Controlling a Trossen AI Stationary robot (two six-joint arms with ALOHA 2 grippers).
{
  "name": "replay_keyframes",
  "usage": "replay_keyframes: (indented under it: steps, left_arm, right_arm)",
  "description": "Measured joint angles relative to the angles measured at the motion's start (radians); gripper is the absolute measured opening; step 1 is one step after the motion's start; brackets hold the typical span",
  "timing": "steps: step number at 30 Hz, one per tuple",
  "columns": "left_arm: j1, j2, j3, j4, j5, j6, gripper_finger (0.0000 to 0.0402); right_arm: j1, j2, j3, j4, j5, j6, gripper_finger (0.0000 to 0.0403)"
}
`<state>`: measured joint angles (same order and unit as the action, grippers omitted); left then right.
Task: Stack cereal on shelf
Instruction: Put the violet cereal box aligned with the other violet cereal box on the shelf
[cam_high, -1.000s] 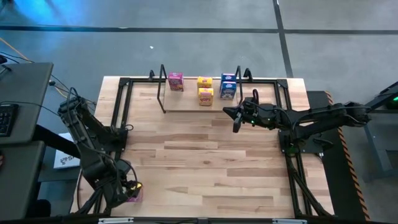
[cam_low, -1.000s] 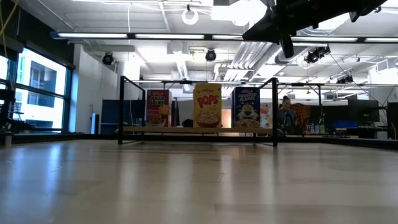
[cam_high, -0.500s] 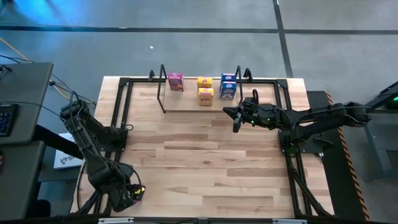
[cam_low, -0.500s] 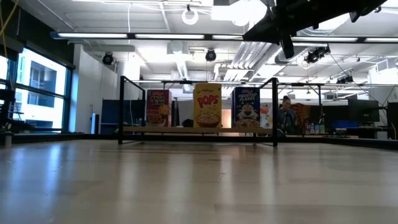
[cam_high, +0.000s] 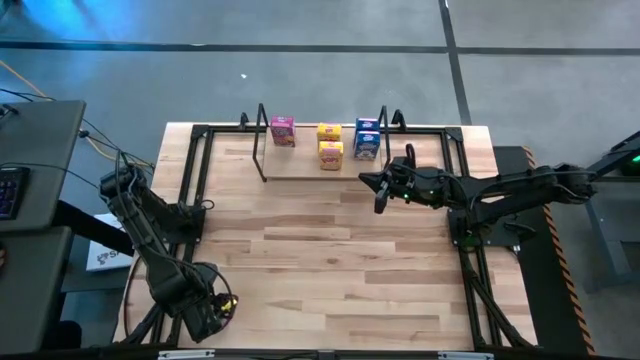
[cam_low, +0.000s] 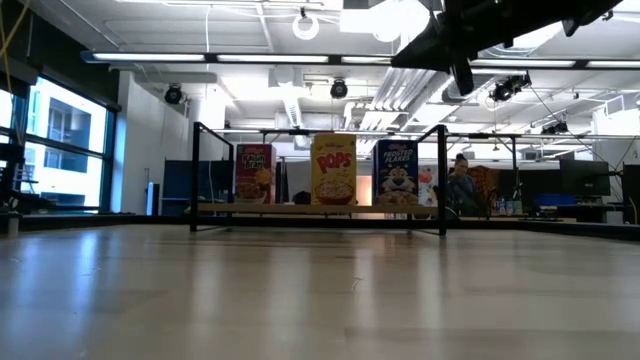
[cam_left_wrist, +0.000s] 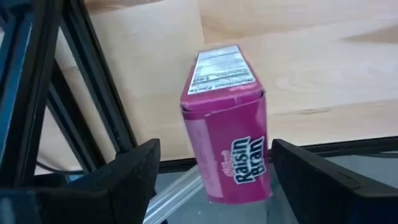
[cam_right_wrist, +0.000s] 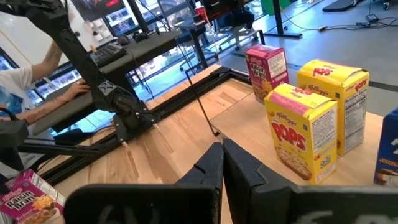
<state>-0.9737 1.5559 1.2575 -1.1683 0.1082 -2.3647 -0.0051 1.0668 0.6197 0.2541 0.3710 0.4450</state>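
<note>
Lighting: bright, even, from ceiling strips (cam_low: 330, 58) overhead. Glare: pale sheen across tabletop (cam_low: 320, 290) in low view. Shadows: soft. Focus: left wrist view's near fingers (cam_left_wrist: 124, 180) blurred.

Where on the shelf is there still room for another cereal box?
The shelf has bare board between the pink box and the yellow boxes. Its right half is crowded: two yellow boxes stand one behind the other, with the blue boxes close beside them.
</note>
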Motion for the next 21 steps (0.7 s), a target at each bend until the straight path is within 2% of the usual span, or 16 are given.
replay_keyframes:
  steps: [5, 14, 21]
  left_arm:
    - [0.0, 0.006, -0.002, 0.012, 0.009, -0.004, 0.0299]
    - [0.012, 0.006, -0.099, 0.093, 0.021, -0.014, 0.0299]
    - [0.026, 0.006, -0.105, 0.121, -0.021, 0.002, 0.0299]
  right_arm:
    - [0.0, 0.0, 0.0, -0.012, 0.0, 0.001, 0.0]
    - [0.0, 0.0, 0.0, -0.016, 0.0, 0.0, 0.0]
    - [0.0, 0.0, 0.0, -0.027, 0.001, 0.0, 0.0]
